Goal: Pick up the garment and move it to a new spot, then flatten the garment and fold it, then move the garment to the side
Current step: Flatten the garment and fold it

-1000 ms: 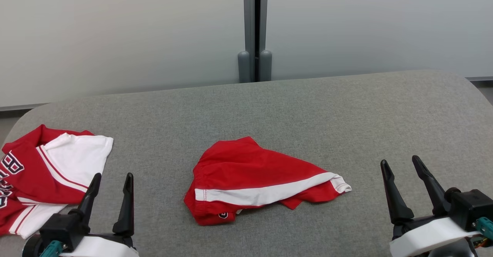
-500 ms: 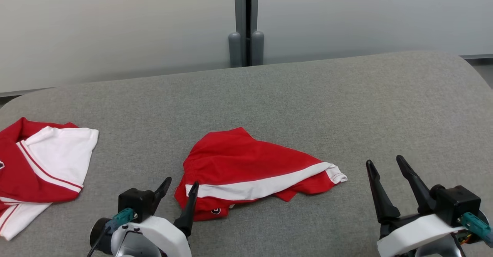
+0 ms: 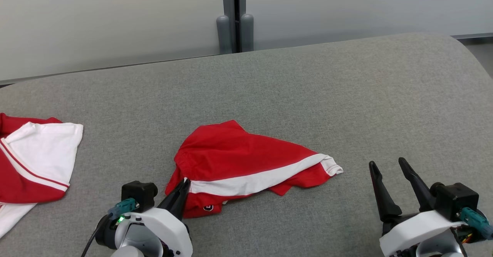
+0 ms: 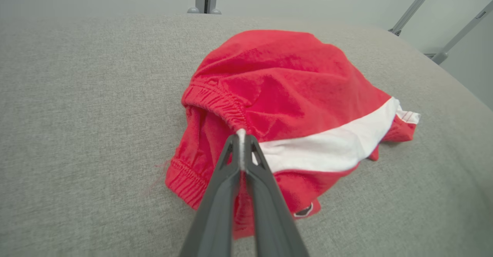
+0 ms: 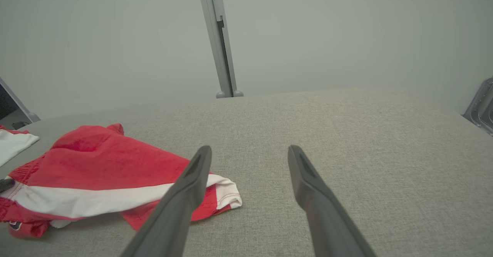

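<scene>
The garment (image 3: 246, 164) is a crumpled pair of red shorts with a white side stripe, lying in a heap on the grey padded surface. In the left wrist view the garment (image 4: 292, 95) has its elastic waistband facing me. My left gripper (image 3: 185, 183) is shut on the waistband edge where the white stripe begins, and its own view shows the left gripper (image 4: 241, 133) pinching that hem. My right gripper (image 3: 386, 164) stands open to the right of the garment, apart from it. The right gripper (image 5: 249, 151) frames bare fabric surface, with the garment (image 5: 96, 172) at its left.
A second red and white garment (image 3: 34, 160) lies at the table's left edge. The grey table (image 3: 346, 106) has rounded corners and free room at the back and right. A grey post (image 3: 231, 18) stands behind it against pale panels.
My left gripper moved right to the garment's waistband and went from open to shut on it. The head camera shifted, sliding the whole picture left. The right gripper stayed open.
</scene>
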Available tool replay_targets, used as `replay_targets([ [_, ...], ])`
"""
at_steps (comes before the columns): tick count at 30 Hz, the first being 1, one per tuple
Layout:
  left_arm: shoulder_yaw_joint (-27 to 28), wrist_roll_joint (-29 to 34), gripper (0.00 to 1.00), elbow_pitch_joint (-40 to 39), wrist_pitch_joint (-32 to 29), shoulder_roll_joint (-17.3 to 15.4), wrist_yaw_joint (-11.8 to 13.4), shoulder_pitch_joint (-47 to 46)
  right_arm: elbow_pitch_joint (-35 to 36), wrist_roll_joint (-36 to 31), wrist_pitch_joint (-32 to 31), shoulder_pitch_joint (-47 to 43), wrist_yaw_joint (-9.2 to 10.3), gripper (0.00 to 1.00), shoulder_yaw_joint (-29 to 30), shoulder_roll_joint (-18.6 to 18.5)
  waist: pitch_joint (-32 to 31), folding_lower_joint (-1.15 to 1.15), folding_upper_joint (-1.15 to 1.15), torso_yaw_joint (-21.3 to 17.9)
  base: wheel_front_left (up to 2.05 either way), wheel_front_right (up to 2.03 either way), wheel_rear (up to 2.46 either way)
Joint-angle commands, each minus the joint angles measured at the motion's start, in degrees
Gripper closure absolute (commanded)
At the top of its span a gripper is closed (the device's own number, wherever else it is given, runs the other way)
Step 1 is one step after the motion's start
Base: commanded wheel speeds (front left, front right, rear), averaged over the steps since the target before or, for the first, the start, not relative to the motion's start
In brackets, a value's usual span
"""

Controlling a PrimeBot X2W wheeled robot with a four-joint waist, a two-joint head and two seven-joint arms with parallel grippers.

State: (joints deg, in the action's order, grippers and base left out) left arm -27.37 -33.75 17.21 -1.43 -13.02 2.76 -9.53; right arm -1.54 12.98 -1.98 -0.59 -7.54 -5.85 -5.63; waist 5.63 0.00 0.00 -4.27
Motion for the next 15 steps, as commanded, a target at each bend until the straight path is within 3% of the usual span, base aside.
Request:
replay_targets([
  [1, 0.10, 0.15, 1.00, -0.01, 0.37, -0.25, -0.32, -1.14, -0.77, 0.11, -0.26, 0.97, 0.10, 0.00, 0.35, -0.31, 0.30, 0.00, 0.00, 0.26, 0.00, 0.00, 0.00],
  [15, -1.08, 1.87, 1.00, -2.48, 2.09, 0.37, -1.23, -6.48, -17.21, 4.26, 0.25, 9.77, 0.07, 0.00, -3.43, -2.20, 7.28, 0.00, 0.00, 4.27, 0.00, 0.00, 0.00],
])
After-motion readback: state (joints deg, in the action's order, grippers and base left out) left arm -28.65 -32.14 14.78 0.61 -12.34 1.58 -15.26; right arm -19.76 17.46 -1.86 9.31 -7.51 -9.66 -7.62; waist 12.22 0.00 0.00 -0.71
